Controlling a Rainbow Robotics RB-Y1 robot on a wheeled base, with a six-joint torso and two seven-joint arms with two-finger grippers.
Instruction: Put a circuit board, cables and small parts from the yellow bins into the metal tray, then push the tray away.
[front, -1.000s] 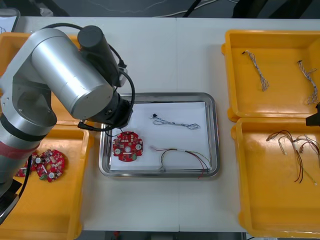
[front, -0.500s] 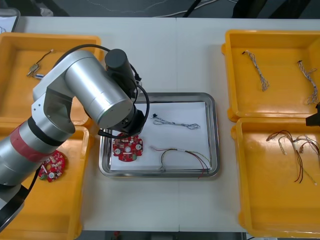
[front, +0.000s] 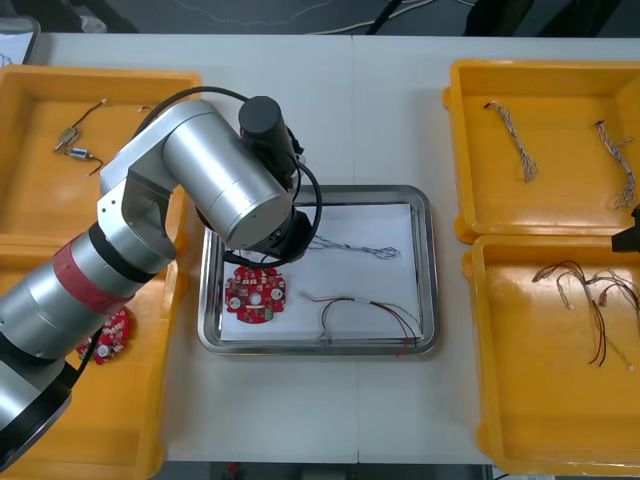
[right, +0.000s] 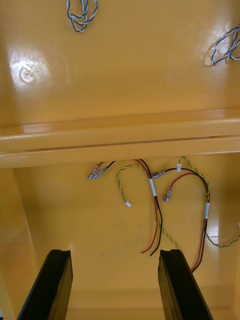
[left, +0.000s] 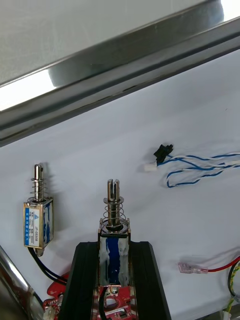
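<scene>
My left gripper (left: 114, 245) is shut on a small metal part (left: 114, 220) with a blue label, held low over the white inside of the metal tray (front: 428, 270). A second small metal part (left: 37, 222) lies on the tray beside the fingers. A blue and white cable (left: 195, 167) lies beyond them. In the tray are also a round red circuit board (front: 255, 293) and a red and yellow cable (front: 365, 305). In the front view the left arm (front: 215, 185) covers the tray's left part. My right gripper (right: 115, 265) hangs open over red and yellow cables (right: 155, 200).
At the left, the far yellow bin (front: 40, 180) holds small metal parts (front: 70, 140), and the near bin (front: 100, 420) holds red boards (front: 108, 335). At the right, the far bin (front: 560, 190) holds twisted cables (front: 515, 140), the near bin (front: 540, 400) red and yellow cables (front: 595, 295).
My left arm has moved a little to the right and down, over the tray's left part. The right arm has not moved.
</scene>
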